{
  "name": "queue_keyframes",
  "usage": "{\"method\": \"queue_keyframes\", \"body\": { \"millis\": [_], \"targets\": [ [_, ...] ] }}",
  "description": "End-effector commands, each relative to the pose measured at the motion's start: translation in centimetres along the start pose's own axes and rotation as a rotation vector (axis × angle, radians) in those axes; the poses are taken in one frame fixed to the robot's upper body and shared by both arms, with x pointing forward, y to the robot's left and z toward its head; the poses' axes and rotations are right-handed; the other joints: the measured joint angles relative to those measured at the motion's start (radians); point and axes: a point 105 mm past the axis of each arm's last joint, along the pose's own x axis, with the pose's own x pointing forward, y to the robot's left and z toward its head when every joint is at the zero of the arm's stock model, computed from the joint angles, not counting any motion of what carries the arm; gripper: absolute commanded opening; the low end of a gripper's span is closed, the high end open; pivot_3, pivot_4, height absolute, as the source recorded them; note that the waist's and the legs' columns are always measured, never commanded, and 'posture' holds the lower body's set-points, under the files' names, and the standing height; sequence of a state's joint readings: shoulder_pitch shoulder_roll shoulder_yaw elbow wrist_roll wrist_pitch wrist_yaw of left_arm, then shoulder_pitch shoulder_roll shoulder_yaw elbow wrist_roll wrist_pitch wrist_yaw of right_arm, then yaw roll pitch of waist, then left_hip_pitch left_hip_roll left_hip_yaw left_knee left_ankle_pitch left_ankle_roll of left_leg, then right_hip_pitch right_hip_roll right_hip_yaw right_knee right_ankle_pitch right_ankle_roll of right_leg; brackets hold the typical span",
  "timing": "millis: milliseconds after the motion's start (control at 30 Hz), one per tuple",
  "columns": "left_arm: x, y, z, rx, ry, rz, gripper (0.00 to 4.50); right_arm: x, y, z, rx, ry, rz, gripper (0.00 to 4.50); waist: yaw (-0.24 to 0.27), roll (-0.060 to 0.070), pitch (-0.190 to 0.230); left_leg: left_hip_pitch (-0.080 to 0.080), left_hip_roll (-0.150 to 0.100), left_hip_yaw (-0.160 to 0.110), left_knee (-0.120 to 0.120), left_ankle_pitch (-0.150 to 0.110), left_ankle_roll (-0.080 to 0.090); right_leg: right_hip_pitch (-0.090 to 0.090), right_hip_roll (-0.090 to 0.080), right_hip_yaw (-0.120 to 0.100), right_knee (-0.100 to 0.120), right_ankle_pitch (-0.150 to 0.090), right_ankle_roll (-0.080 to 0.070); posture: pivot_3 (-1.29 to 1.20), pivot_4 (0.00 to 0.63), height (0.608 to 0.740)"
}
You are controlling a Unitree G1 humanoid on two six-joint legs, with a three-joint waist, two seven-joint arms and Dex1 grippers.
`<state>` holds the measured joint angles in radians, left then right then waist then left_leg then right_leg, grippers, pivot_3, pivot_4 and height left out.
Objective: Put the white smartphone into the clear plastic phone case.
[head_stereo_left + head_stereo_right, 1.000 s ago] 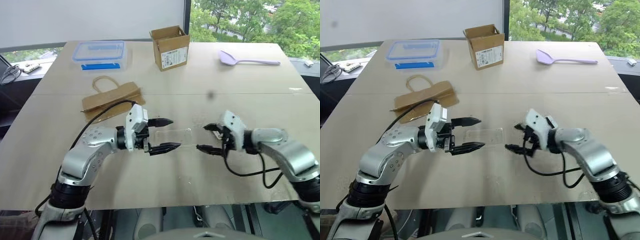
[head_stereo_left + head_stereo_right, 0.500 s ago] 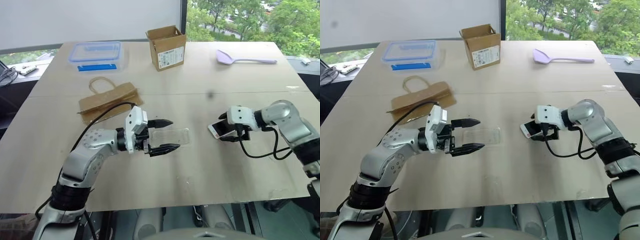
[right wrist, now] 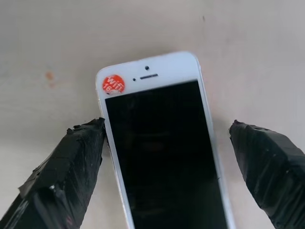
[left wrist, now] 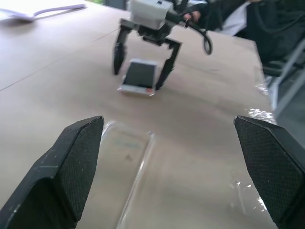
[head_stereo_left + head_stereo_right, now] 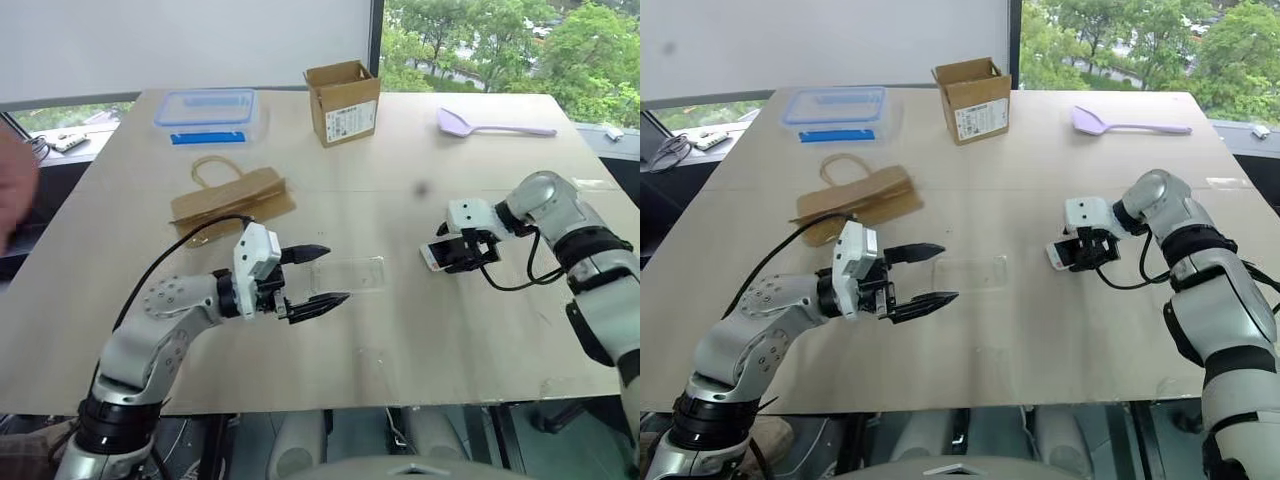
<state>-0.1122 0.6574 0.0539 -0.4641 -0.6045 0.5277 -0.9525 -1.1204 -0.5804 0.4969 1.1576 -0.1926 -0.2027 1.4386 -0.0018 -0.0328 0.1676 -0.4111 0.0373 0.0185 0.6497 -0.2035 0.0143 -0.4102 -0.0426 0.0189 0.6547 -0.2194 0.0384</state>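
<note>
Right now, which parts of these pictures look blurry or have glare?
Left wrist view: fingers soft, phone fairly sharp, case faint, glints at the table edge. Right wrist view: fingers blurred, phone crisp. Left eye view: bright window glare, blurred hand.

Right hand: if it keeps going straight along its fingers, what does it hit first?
The white smartphone, lying screen-up on the table. The open right hand straddles it, one finger either side, seemingly just above.
</note>
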Motion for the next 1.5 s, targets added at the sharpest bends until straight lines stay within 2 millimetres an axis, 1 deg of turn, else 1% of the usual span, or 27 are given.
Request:
{"method": "queue_keyframes", "body": {
  "millis": [33, 67, 100, 133, 200, 233, 267, 333, 367, 433, 500, 600, 733, 800, 833, 867, 967, 1100, 1200, 1300, 1400, 1500],
  "targets": [
    [-0.3, -0.5, 1.3, 0.035, -0.036, 0.01, 4.5, 1.1, 2.9, -5.6, 0.247, 0.142, 0.083, 3.87, 0.005, -0.002, -0.003, 0.0, 0.0, 0.0, 0.0, 0.0, 0.0, 0.0, 0.0, 0.0, 0.0, 0.0, 0.0, 0.0, 0.15, 0.74],
    [-0.4, -0.5, 1.3, 0.033, -0.037, 0.016, 4.5, 1.3, 3.1, -5.8, 0.269, 0.128, 0.086, 3.63, 0.008, -0.002, -0.003, 0.0, 0.0, 0.0, 0.0, 0.0, 0.0, 0.0, -0.001, -0.001, -0.001, 0.0, 0.0, 0.0, 0.15, 0.74],
    [-0.4, -0.6, 1.3, 0.032, -0.036, 0.019, 4.5, 1.4, 3.3, -5.9, 0.285, 0.115, 0.089, 3.22, 0.015, -0.002, -0.004, -0.001, 0.0, 0.0, 0.0, 0.0, 0.0, 0.0, -0.001, -0.001, -0.001, 0.0, 0.0, 0.0, 0.15, 0.74],
    [-0.5, -0.6, 1.3, 0.03, -0.036, 0.023, 4.5, 1.4, 3.4, -5.9, 0.286, 0.096, 0.088, 2.93, 0.018, -0.003, -0.005, -0.001, 0.0, 0.0, 0.0, 0.0, 0.0, 0.0, -0.002, -0.002, -0.001, 0.0, 0.0, 0.0, 0.15, 0.74],
    [-0.5, -0.6, 1.3, 0.027, -0.036, 0.027, 4.5, 1.5, 3.2, -5.5, 0.276, 0.051, 0.07, 2.93, 0.02, -0.003, -0.007, -0.002, 0.0, 0.0, 0.0, 0.0, 0.0, 0.0, -0.002, -0.004, -0.002, 0.0, 0.0, 0.0, 0.15, 0.74],
    [-0.5, -0.6, 1.3, 0.026, -0.035, 0.028, 4.5, 1.4, 3.0, -4.9, 0.278, 0.005, 0.068, 2.93, 0.021, -0.004, -0.007, -0.002, 0.0, 0.0, 0.0, 0.0, 0.0, 0.0, -0.002, -0.004, -0.002, 0.0, 0.0, 0.0, 0.15, 0.74],
    [-0.5, -0.5, 1.2, 0.024, -0.034, 0.028, 4.5, 1.1, 2.7, -4.0, 0.274, -0.05, 0.058, 2.93, 0.02, -0.004, -0.008, -0.002, 0.0, 0.0, 0.0, 0.0, 0.0, 0.0, -0.003, -0.005, -0.002, 0.0, 0.0, 0.0, 0.15, 0.74],
    [-0.4, -0.3, 1.0, 0.021, -0.025, 0.021, 4.5, 0.1, 1.8, -1.4, 0.252, -0.162, 0.008, 2.92, 0.02, -0.003, -0.007, -0.003, 0.0, 0.0, -0.001, 0.0, 0.0, 0.0, -0.003, -0.005, -0.003, 0.0, 0.0, 0.0, 0.15, 0.74],
    [-0.4, -0.3, 0.9, 0.021, -0.023, 0.018, 4.5, -0.2, 1.8, -0.6, 0.241, -0.191, -0.01, 2.92, 0.02, -0.002, -0.007, -0.004, 0.0, -0.001, -0.001, 0.0, 0.0, -0.001, -0.003, -0.005, -0.003, 0.0, 0.0, 0.0, 0.15, 0.74],
    [-0.2, 0.1, 0.9, 0.02, -0.023, 0.014, 4.5, -1.0, 2.2, 1.3, 0.235, -0.211, -0.06, 2.92, 0.017, 0.001, -0.005, -0.006, 0.0, -0.001, -0.003, 0.0, 0.0, -0.003, -0.003, -0.005, -0.003, 0.0, 0.0, 0.0, 0.15, 0.74],
    [0.1, 0.5, 0.9, 0.023, -0.022, 0.006, 4.5, -1.1, 2.9, 2.9, 0.259, -0.212, -0.122, 2.91, 0.015, 0.003, -0.003, -0.006, 0.0, 0.0, -0.006, 0.0, 0.0, -0.004, -0.002, -0.004, -0.003, -0.001, 0.001, 0.0, 0.15, 0.74],
    [0.5, 0.9, 1.0, 0.036, -0.017, -0.017, 4.5, -0.6, 3.9, 4.2, 0.333, -0.205, -0.23, 2.89, 0.01, 0.006, -0.002, -0.006, 0.0, 0.003, -0.009, -0.001, 0.0, -0.006, 0.002, -0.004, -0.004, -0.002, 0.0, 0.0, 0.15, 0.74],
    [0.8, 1.3, 1.1, 0.045, -0.016, -0.034, 4.5, -0.4, 3.7, 3.8, 0.393, -0.229, -0.368, 2.88, 0.0, 0.006, -0.001, -0.006, 0.001, 0.003, -0.012, -0.001, -0.001, -0.006, 0.006, -0.003, -0.006, -0.003, -0.001, 0.0, 0.15, 0.74],
    [0.9, 1.4, 1.2, 0.047, -0.015, -0.038, 4.5, -0.6, 4.4, 3.9, 0.404, -0.252, -0.372, 3.84, -0.002, 0.006, -0.001, -0.006, 0.001, 0.003, -0.012, -0.001, -0.001, -0.006, 0.006, -0.003, -0.007, -0.003, 0.0, 0.0, 0.15, 0.74],
    [0.9, 1.4, 1.2, 0.048, -0.013, -0.042, 4.5, -0.9, 4.8, 4.1, 0.399, -0.267, -0.39, 4.03, -0.001, 0.006, -0.001, -0.006, 0.001, 0.003, -0.012, -0.001, -0.001, -0.006, 0.006, -0.003, -0.008, -0.004, 0.001, 0.0, 0.15, 0.74],
    [0.9, 1.5, 1.2, 0.048, -0.012, -0.044, 4.5, -1.2, 5.0, 4.3, 0.398, -0.276, -0.409, 4.47, -0.001, 0.006, -0.001, -0.006, 0.001, 0.003, -0.012, -0.001, -0.001, -0.006, 0.006, -0.003, -0.008, -0.005, 0.002, 0.0, 0.15, 0.74],
    [0.9, 1.5, 1.1, 0.049, -0.01, -0.05, 4.5, -1.6, 6.3, 4.1, 0.393, -0.278, -0.434, 4.47, -0.004, 0.006, 0.0, -0.007, 0.0, 0.004, -0.012, -0.001, -0.001, -0.006, 0.006, -0.002, -0.01, -0.005, 0.002, 0.0, 0.15, 0.74],
    [1.0, 1.5, 1.2, 0.048, -0.011, -0.055, 4.5, -1.1, 7.5, 2.3, 0.424, -0.226, -0.475, 4.47, -0.006, 0.005, 0.0, -0.007, 0.001, 0.003, -0.013, -0.001, -0.001, -0.006, 0.006, -0.003, -0.01, -0.005, 0.003, 0.0, 0.15, 0.74],
    [1.0, 1.6, 1.2, 0.046, -0.012, -0.056, 4.5, -1.1, 7.1, 0.9, 0.48, -0.214, -0.528, 4.47, -0.011, 0.005, 0.0, -0.007, 0.001, 0.003, -0.013, -0.001, -0.001, -0.006, 0.006, -0.003, -0.01, -0.005, 0.003, 0.0, 0.15, 0.74],
    [1.0, 1.6, 1.1, 0.046, -0.007, -0.064, 4.5, -0.7, 6.9, -0.1, 0.506, -0.216, -0.53, 4.47, -0.012, 0.005, 0.0, -0.007, 0.001, 0.004, -0.013, -0.001, -0.001, -0.006, 0.006, -0.002, -0.01, -0.005, 0.003, 0.0, 0.15, 0.74],
    [0.9, 1.5, 1.0, 0.049, 0.005, -0.085, 4.5, -0.2, 6.3, -1.1, 0.479, -0.192, -0.534, 4.47, -0.012, 0.004, 0.0, -0.005, 0.001, 0.003, -0.013, -0.001, -0.001, -0.005, 0.007, -0.002, -0.01, -0.005, 0.003, 0.0, 0.15, 0.74],
    [0.7, 1.6, 1.0, 0.05, 0.008, -0.094, 4.5, 0.3, 6.3, -1.2, 0.466, -0.205, -0.475, 4.47, -0.015, 0.004, 0.0, -0.004, 0.001, 0.003, -0.012, -0.001, -0.001, -0.004, 0.007, -0.002, -0.01, -0.005, 0.003, 0.0, 0.15, 0.74]
  ]
}}
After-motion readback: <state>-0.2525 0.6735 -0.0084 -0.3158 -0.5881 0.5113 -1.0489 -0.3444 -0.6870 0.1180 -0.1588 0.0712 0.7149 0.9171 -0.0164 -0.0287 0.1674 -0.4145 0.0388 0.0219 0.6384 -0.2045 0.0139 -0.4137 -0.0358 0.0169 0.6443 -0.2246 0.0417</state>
